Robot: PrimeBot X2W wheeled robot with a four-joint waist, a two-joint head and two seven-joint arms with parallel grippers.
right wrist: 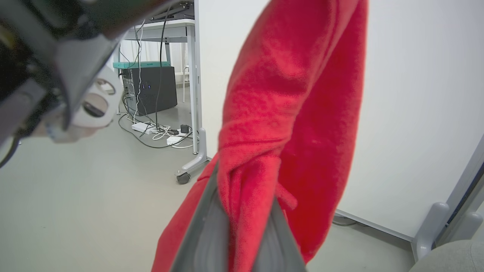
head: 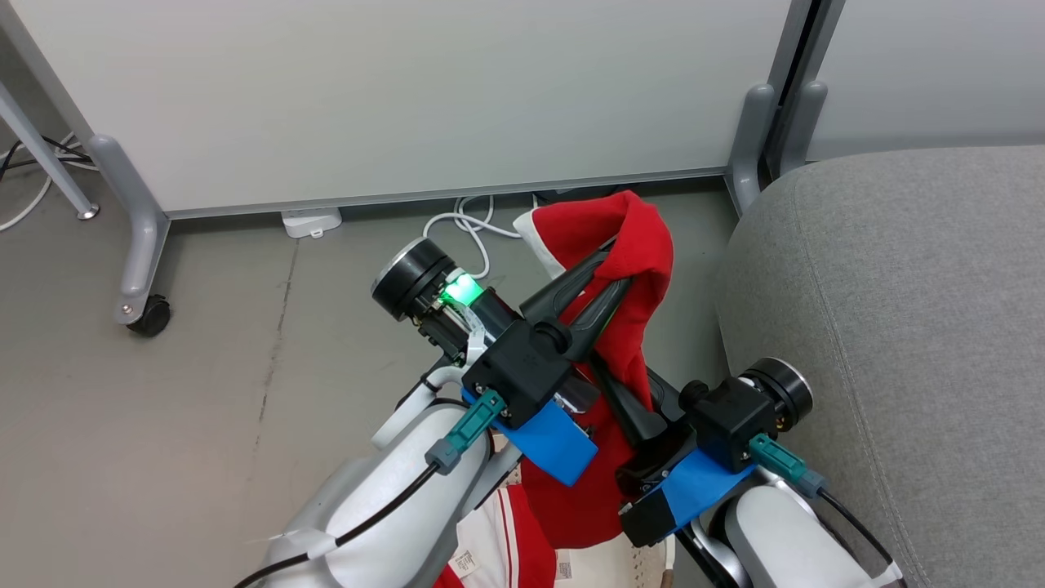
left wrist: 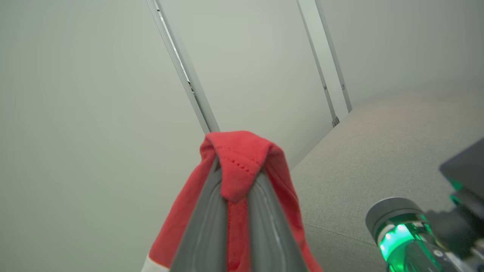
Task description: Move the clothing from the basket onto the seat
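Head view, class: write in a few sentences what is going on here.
The robot holds a red garment up off the floor with both arms. The left gripper is shut on its upper fold, and the right gripper is shut on the fabric lower down. The garment hangs beside the grey sofa seat, not yet on it. More red and white clothing lies below the arms at the bottom edge.
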